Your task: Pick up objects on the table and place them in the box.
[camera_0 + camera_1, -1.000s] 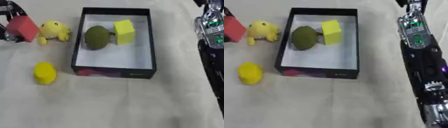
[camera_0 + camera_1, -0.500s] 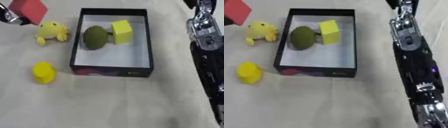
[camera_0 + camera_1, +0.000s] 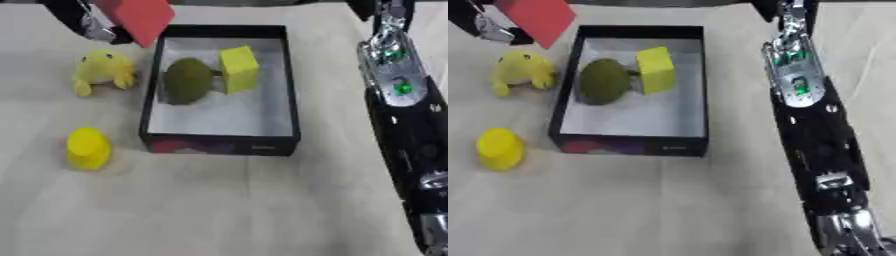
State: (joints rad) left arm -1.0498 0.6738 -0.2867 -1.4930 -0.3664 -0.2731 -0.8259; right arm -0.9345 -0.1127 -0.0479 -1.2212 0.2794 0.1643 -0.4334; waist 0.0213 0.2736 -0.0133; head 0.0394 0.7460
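The left hand [image 3: 87, 22] shows at about eleven o'clock, raised above the table [image 3: 227, 205], with its fingers clamped on a red block [image 3: 138, 17]. The block hangs tilted in the air, its lower corner just left of the box's far-left corner, not touching anything below it.

The black box [image 3: 293, 100] sits a little toward twelve o'clock from the middle of the table, white inside. In it lie a dark olive-green rounded object [image 3: 186, 81] (it could be an avocado, though that is not certain) and a yellow cube [image 3: 239, 69], the cube just beside the green thing on its three o'clock side, both in the far half of the box.

Outside the box, at ten o'clock, a yellow plush toy [image 3: 102, 71] rests on the cloth, near the box's left wall but apart from it. At eight o'clock a yellow rounded block [image 3: 87, 148] lies by itself, well apart from the toy.

The right arm [image 3: 802, 100] runs down the three o'clock side, and the right hand [image 3: 852, 235] shows at about one o'clock; whether its fingers are apart or together cannot be told.
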